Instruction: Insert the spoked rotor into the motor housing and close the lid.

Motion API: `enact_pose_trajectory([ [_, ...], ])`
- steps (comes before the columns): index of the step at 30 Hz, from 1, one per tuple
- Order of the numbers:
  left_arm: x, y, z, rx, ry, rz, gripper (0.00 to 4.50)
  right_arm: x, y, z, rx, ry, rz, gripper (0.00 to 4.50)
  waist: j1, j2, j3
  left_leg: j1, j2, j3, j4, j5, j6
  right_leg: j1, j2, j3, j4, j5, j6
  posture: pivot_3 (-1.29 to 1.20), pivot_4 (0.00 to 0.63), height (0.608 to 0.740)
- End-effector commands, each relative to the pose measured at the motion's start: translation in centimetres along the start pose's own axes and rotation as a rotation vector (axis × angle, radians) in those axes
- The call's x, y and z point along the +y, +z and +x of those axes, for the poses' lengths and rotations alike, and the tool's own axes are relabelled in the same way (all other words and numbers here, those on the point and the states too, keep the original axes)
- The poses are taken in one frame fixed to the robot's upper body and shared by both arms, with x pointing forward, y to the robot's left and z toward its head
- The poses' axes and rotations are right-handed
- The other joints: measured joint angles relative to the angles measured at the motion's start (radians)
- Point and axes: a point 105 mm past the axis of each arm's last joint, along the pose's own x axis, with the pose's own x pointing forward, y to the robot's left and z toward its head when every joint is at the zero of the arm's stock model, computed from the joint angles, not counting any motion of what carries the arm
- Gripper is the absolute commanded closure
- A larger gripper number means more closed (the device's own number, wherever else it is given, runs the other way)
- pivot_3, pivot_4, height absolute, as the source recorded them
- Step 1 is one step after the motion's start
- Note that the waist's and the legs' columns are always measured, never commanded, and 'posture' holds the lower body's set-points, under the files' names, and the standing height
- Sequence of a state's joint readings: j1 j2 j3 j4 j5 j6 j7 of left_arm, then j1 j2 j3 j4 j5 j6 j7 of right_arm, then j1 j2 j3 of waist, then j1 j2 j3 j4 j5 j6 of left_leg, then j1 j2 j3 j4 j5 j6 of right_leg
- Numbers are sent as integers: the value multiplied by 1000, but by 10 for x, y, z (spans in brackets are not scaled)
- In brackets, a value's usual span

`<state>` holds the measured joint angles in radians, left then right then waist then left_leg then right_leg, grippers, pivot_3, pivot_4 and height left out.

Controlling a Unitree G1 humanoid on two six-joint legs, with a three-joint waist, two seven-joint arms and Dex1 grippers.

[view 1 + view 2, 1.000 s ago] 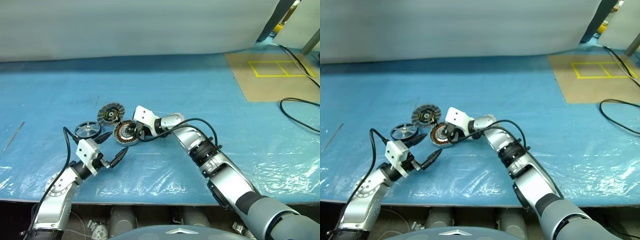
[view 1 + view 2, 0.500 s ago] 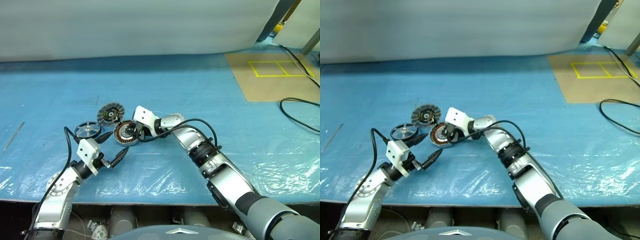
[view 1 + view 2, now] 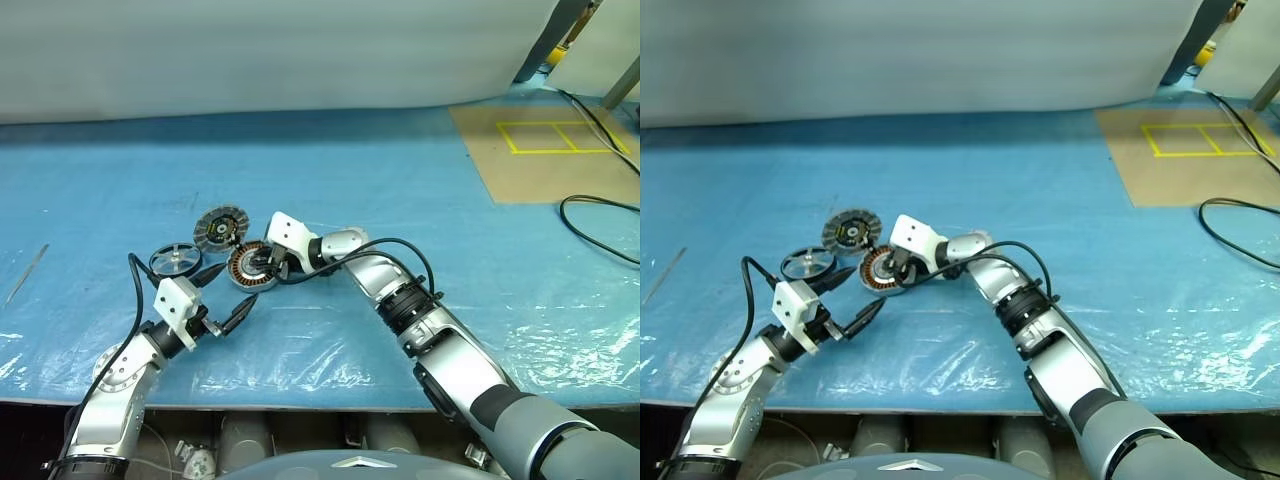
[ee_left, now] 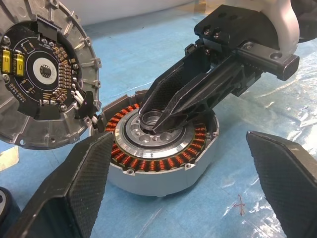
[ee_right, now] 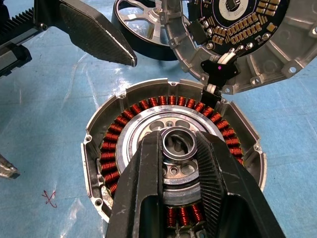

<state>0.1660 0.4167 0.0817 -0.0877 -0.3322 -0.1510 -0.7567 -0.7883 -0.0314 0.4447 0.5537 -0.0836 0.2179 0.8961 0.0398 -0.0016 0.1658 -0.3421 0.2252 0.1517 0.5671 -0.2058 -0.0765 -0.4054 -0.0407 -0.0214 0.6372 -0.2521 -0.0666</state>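
Dark spoked rotor [image 3: 175,260] unmoved at 9 o'clock of copper-wound silver housing [image 4: 163,148]; R gripper [image 5: 181,148] still pinching its hub, L gripper [image 3: 222,296] open; insertion pending.

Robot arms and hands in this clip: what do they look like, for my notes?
Both arms are silver-grey metal segments with black joint rings; the right arm ends in a grey padded sleeve near the shoulder. Each wrist carries a white block. The left hand and right hand each have two black tapered fingers with finely textured inner faces. A loose black cable loops along each forearm.
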Motion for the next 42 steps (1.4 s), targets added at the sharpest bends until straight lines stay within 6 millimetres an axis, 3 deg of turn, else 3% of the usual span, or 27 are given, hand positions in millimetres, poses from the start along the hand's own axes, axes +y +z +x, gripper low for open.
enact_pose_trajectory([
  [1, 0, 6, 1, -24, -5, 22, 0, 8, -11, 4, 36, 22, 14, 3895, 0, 0, 0, 0, 0, 0, 0, 0, 0, 0, 0, 0, 0, 0, 0, 0, 150, 740],
  [41, 1, 6, -1, -24, 4, 25, 0, 14, -9, 8, 26, 50, 14, 3895, -2, 0, 0, 0, 0, 1, -2, 0, 0, -1, 0, 0, -1, 0, 0, 0, 150, 740],
  [42, 1, 6, -1, -24, 3, 25, 0, 14, -9, 8, 26, 49, 15, 3545, -2, 0, 0, 0, 0, 1, -2, 0, 0, -1, 0, 0, -1, 0, -1, 0, 150, 740],
])
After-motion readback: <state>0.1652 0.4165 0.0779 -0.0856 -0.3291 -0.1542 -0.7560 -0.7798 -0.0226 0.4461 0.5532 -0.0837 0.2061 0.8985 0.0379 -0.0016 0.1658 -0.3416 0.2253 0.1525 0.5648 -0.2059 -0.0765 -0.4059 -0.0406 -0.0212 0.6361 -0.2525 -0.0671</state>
